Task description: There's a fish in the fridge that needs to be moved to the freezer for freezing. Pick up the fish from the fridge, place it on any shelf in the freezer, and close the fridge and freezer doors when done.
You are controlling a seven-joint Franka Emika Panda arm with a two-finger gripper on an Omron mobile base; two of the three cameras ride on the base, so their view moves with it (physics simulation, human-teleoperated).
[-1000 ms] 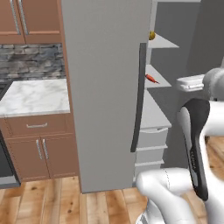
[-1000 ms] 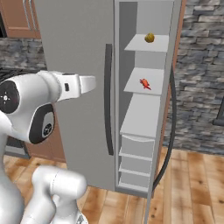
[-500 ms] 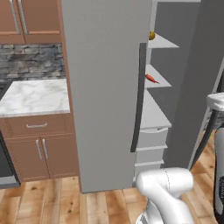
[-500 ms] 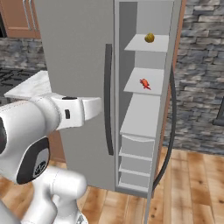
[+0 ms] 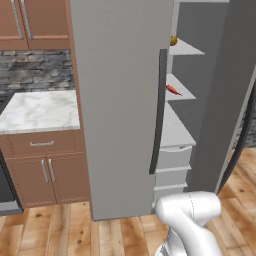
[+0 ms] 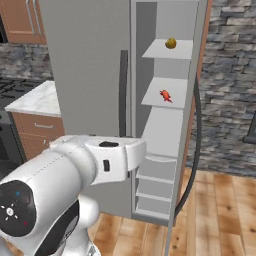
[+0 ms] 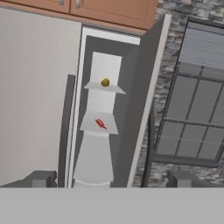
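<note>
Now | fish on middle shelf (narrow section), well beyond fingers | fingers spread, empty

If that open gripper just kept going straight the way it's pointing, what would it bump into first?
Probably the open compartment of the tall grey unit: the gripper, jaws wide, faces the shelf holding the small red fish. Nothing seems to stand in between, though depth is hard to judge and it still looks far off.

Red-orange fish lies on a middle shelf; narrow door open, wide door shut.
</note>
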